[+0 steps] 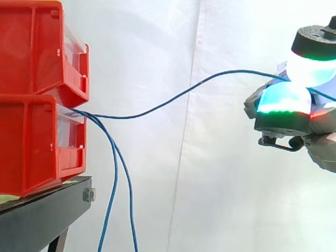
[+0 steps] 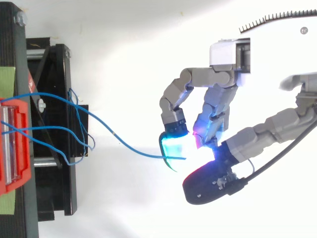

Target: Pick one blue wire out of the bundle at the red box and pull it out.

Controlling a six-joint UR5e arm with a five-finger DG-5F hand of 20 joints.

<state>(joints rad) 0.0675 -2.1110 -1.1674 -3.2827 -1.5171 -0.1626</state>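
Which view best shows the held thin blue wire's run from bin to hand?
Side view: the thin blue wire runs unbroken from the lower red plastic bin to the hand, pinched between its pads. The top view shows it crossing other blue wires near that bin.

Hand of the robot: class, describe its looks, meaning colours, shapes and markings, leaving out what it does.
The hand has grey, boxy, segmented fingers below a white block. Its thick rounded pads glow cyan and white, edged green and red, in black housings.
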